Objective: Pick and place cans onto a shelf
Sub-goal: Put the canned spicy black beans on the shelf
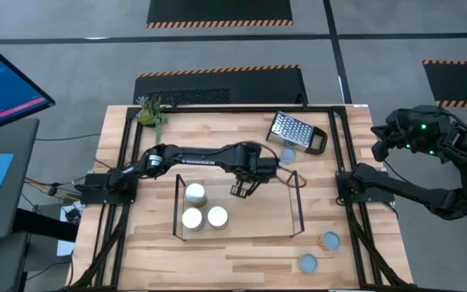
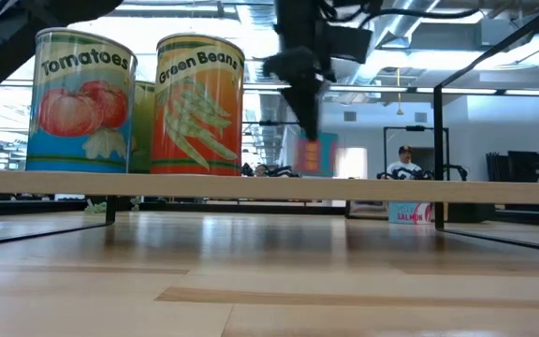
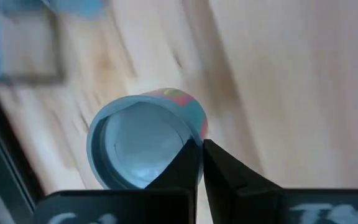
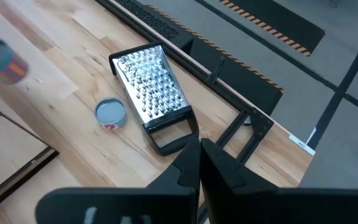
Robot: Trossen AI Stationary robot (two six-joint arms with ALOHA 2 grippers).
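**Left pincer shut behind the shelf, one can held at its tips**

We start at the front of the table. Ahead of the shelf's (image 1: 258, 223) right front corner stand two cans on the bare wood: the front can (image 1: 307, 263) nearest the edge, and the second front can (image 1: 328, 240) just behind it, both well apart from the wire.

Onto the shelf now. Its left end is taken: the Tomatoes can (image 2: 82, 98) and the Green Beans can (image 2: 199, 103) stand upright side by side at the front, with the third can (image 2: 143, 122) tucked behind them.

Just right of those three, the left gripper (image 1: 240, 191) hangs just behind the middle of the shelf, its fingers pressed together on the rim of a can. The held can (image 3: 145, 140) shows right past the tips, lid tilted towards the wrist camera.

Behind the shelf's right end sits the back can (image 1: 289, 154), and just beyond it lies the grater (image 1: 292, 130), its black handle pointing to the right. A small plant (image 1: 151, 109) stands beyond the shelf's back left corner.

Off to the shelf's right, past the table edge, the right gripper (image 4: 199, 149) waits, its fingers together and holding nothing.

Far behind it all, a person (image 2: 402, 164) sits in the room.
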